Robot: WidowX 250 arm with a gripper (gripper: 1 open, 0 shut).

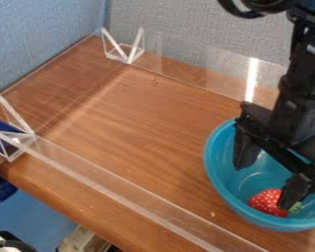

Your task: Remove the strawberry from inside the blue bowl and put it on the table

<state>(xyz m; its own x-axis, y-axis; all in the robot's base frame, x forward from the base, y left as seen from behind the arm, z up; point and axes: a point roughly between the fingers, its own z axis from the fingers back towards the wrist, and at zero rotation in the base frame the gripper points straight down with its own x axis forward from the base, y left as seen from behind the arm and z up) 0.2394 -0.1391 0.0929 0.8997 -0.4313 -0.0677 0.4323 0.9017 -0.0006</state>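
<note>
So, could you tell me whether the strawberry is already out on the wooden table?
No, the strawberry lies inside the blue bowl, beneath the open gripper, not on the table.
</note>
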